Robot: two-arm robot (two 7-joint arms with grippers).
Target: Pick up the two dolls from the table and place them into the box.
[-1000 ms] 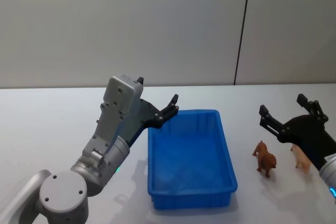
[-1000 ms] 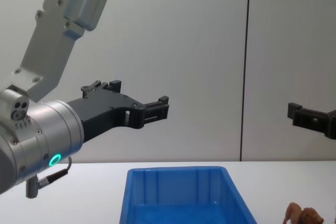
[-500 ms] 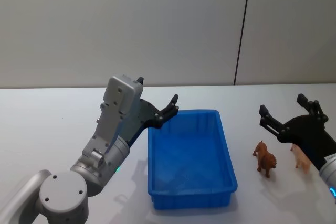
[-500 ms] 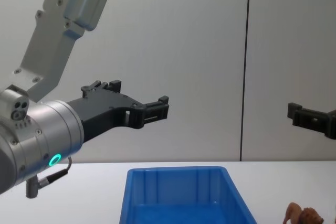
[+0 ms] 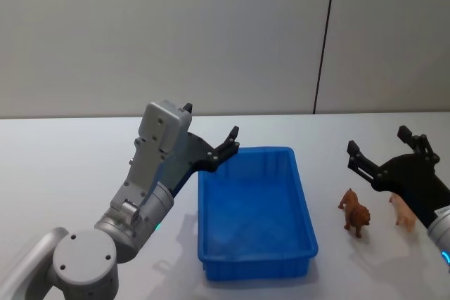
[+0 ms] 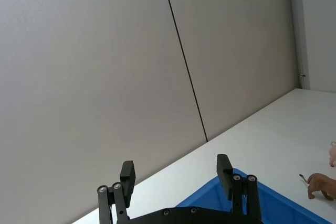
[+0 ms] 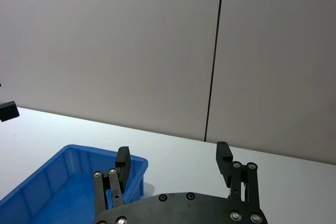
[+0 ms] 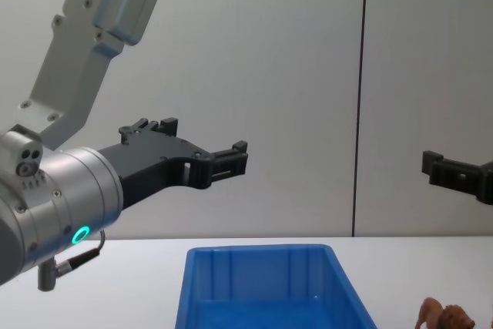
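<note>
The blue box (image 5: 246,152) sits mid-table, holding no dolls. The reddish-brown doll (image 5: 355,213) stands on the white table (image 5: 56,166) just right of the box, with the paler doll (image 5: 403,211) farther right. My right gripper (image 5: 378,142) hovers open above and slightly behind both dolls, touching neither. Over the box's far left corner, my left gripper (image 5: 209,128) is raised and open. The left wrist view shows its fingers apart (image 6: 175,166), the box (image 6: 278,208) and both dolls (image 6: 321,184) (image 6: 333,153). The right wrist view shows spread fingers (image 7: 174,151) and the box (image 7: 63,182).
A grey wall with a dark vertical seam (image 5: 323,40) stands behind the table. In the chest view the left gripper (image 8: 202,141) is well above the box (image 8: 262,252), and the brown doll (image 8: 443,317) shows at the bottom right corner.
</note>
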